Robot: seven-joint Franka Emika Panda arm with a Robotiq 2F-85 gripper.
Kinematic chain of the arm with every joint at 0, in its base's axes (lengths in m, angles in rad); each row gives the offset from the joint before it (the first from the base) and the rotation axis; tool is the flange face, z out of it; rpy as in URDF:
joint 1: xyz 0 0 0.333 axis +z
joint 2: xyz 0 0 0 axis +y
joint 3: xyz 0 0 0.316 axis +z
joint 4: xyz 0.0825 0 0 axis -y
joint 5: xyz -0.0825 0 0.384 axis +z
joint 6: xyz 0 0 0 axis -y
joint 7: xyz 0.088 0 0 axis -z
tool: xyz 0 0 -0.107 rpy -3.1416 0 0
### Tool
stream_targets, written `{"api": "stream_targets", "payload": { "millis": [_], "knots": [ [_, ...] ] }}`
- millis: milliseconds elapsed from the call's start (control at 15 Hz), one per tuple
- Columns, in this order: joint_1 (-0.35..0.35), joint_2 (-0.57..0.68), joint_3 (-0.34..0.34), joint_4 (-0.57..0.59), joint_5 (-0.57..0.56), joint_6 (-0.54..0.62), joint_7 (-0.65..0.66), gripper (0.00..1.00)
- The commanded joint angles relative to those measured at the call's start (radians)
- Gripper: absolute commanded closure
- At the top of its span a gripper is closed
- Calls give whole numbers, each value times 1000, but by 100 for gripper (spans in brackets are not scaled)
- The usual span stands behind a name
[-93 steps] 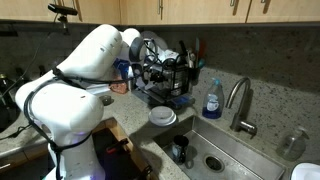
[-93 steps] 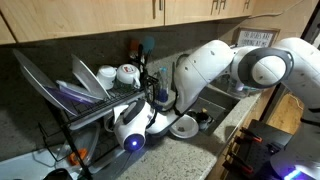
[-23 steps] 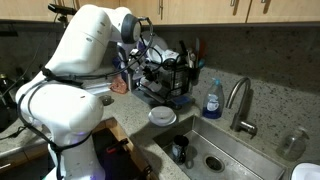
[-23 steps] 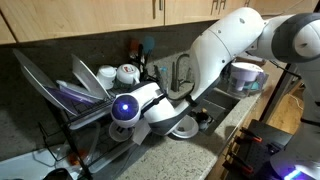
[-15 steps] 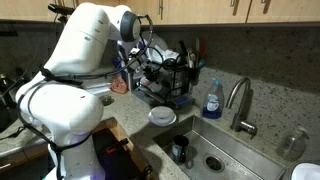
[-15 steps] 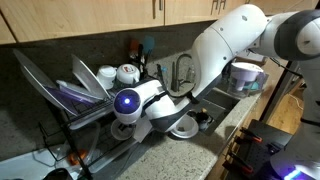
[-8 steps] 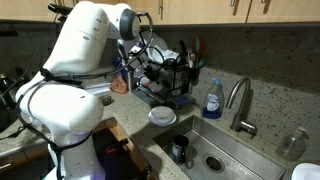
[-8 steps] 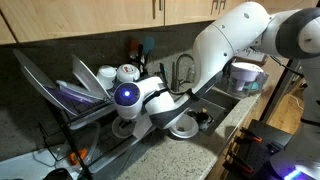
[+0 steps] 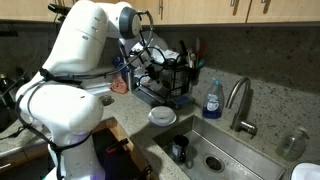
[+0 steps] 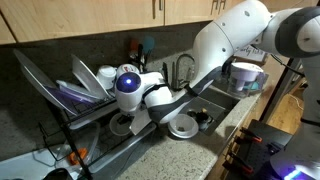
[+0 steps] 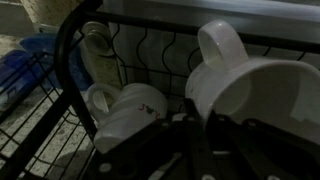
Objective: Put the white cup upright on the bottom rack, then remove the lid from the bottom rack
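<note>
Bent over the surface (image 9: 140,108) toward the black two-tier wire rack (image 9: 168,75) in an exterior view, the white arm (image 9: 85,60), its wrist (image 10: 128,83) with a blue-lit cap level with the upper tier. Of the end effector (image 11: 192,138), only a dark blur along the bottom edge of the wrist view; wide, narrow or gripping, impossible to tell. Just above those dark fingers, on the right, the white cup (image 11: 255,95), large in the picture, handle loop pointing up; touching the fingers or merely close, unclear. Left of it, a second white mug (image 11: 130,108) with its handle to the left, both inside the rack's thin dark bars; on which tier, not clear from the wrist view. Behind the bars, a whitish object (image 11: 97,50); outside them at far left, something blue (image 11: 25,75). Under the wrist in an exterior view, the bottom rack (image 10: 100,142), with a white object (image 10: 122,123) at its level, too blurred to name. Leaning in the upper slots, a large purple-and-white plate (image 10: 75,97). Lying on the surface in front of the rack, a flat round white dish (image 9: 162,116), near the sink (image 9: 225,160); beside the faucet (image 9: 240,100), a blue soap bottle (image 9: 212,100).
</note>
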Motion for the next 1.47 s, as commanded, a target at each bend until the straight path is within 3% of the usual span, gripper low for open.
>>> {"api": "stream_targets", "payload": {
  "millis": [0,533,1400],
  "knots": [
    [-23,50,-38,21,74,50,-72,97],
    [-4,57,-55,29,161,49,-130,97],
    [12,100,-83,56,188,52,-124,97]
  ]
}}
